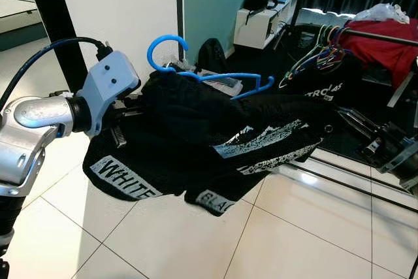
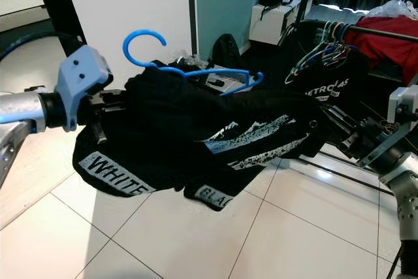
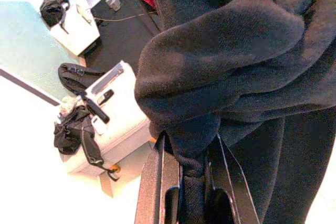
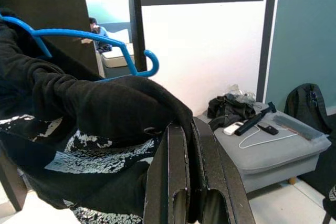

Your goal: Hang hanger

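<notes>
Fleecy black garment (image 1: 196,135); curved blue hanger (image 1: 196,73)

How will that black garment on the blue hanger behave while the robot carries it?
Probably floppy: the black garment sags between the left gripper and the right gripper. It bunches where pinched, so it seems soft. The blue hanger lies partly inside the garment and might slide.

A matt black fleecy cloth garment (image 1: 215,142) with cracked white print drapes over a smooth, glossy blue plastic hanger (image 1: 196,70). The left arm (image 1: 32,129) is brushed silver metal with a matt pale-blue plastic wrist housing (image 1: 108,86). Glossy white floor tiles (image 1: 294,240) reflect light beneath a metal clothes rail (image 1: 382,36).
</notes>
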Available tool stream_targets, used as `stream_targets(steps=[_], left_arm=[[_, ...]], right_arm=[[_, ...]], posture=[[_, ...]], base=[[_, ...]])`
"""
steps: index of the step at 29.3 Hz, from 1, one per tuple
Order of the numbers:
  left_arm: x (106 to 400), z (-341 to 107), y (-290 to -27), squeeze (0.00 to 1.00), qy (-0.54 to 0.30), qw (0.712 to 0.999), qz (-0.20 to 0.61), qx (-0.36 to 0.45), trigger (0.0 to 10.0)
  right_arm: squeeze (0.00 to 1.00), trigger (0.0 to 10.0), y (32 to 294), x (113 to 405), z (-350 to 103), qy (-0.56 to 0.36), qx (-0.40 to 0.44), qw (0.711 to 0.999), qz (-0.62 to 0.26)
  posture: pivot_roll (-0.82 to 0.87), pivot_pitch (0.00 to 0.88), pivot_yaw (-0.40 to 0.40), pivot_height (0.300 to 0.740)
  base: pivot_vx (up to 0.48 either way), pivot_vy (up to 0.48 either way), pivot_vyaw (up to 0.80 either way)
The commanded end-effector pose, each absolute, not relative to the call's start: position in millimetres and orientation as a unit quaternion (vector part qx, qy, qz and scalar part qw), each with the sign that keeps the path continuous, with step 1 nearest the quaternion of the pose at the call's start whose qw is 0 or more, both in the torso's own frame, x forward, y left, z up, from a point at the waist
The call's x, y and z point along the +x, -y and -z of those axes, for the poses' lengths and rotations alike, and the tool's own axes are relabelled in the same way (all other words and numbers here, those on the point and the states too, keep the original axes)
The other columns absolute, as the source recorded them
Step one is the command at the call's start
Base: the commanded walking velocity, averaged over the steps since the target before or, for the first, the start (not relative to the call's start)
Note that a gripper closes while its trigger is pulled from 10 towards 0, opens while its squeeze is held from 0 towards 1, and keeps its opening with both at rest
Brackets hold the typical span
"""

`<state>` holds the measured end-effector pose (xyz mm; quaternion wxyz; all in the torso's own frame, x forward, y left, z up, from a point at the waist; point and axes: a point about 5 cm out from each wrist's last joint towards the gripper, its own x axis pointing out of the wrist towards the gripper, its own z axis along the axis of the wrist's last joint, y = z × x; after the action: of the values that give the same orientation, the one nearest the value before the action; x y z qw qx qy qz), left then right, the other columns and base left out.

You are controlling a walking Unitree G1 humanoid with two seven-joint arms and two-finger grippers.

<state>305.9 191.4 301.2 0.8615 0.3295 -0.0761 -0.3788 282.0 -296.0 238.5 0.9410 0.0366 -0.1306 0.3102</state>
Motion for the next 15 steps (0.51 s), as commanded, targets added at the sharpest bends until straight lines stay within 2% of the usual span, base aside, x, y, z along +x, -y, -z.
stream_targets(steps=[1, 2, 6, 7, 10, 11, 12, 13, 15], left_arm=[[303.3, -306.7, -197.9, 0.00, 0.085, 0.863, 0.367, 0.337, 10.0], [298.3, -314.2, -188.0, 0.00, 0.121, 0.859, 0.392, 0.307, 10.0], [292.5, -320.1, -177.5, 0.00, 0.153, 0.851, 0.418, 0.278, 10.0], [286.1, -324.2, -165.2, 0.00, 0.181, 0.840, 0.449, 0.245, 10.0], [286.1, -324.2, -165.2, 0.00, 0.181, 0.840, 0.449, 0.245, 10.0], [279.7, -325.9, -152.9, 0.00, 0.201, 0.826, 0.479, 0.219, 10.0], [279.7, -325.9, -152.9, 0.00, 0.201, 0.826, 0.479, 0.219, 10.0], [275.3, -324.9, -145.6, 0.00, 0.206, 0.814, 0.501, 0.210, 10.0], [275.3, -324.9, -145.6, 0.00, 0.206, 0.814, 0.501, 0.210, 10.0]], right_arm=[[0.00, 0.0, 308.6, 278.4, -248.2, 0.154, 0.026, 0.945, -0.286], [0.00, 0.0, 306.0, 279.7, -243.7, 0.147, 0.030, 0.944, -0.292], [0.00, 0.0, 302.7, 281.4, -239.9, 0.141, 0.033, 0.943, -0.298], [0.00, 0.0, 298.3, 283.2, -236.5, 0.136, 0.034, 0.942, -0.306], [0.00, 0.0, 298.3, 283.2, -236.5, 0.136, 0.034, 0.942, -0.306], [0.00, 0.0, 294.3, 285.3, -234.0, 0.133, 0.035, 0.940, -0.313], [0.00, 0.0, 294.3, 285.3, -234.0, 0.133, 0.035, 0.940, -0.313], [0.00, 0.0, 292.1, 286.8, -233.2, 0.132, 0.035, 0.939, -0.316], [0.00, 0.0, 292.1, 286.8, -233.2, 0.132, 0.035, 0.939, -0.316]], posture=[[0.04, 0.022, -0.025, 0.740], [0.04, 0.018, -0.027, 0.740], [0.04, 0.017, -0.027, 0.740], [0.04, 0.014, -0.028, 0.740], [0.04, 0.014, -0.028, 0.740], [0.04, 0.014, -0.028, 0.740], [0.04, 0.014, -0.028, 0.740], [0.04, 0.015, -0.026, 0.740], [0.04, 0.015, -0.026, 0.740]], base=[[0.000, 0.000, 0.00], [0.000, 0.000, 0.00], [0.000, 0.000, 0.00], [0.000, 0.000, 0.00], [0.000, 0.000, 0.00], [0.000, 0.000, 0.00], [0.000, 0.000, 0.00], [0.000, 0.000, 0.00], [0.000, 0.000, 0.00]])
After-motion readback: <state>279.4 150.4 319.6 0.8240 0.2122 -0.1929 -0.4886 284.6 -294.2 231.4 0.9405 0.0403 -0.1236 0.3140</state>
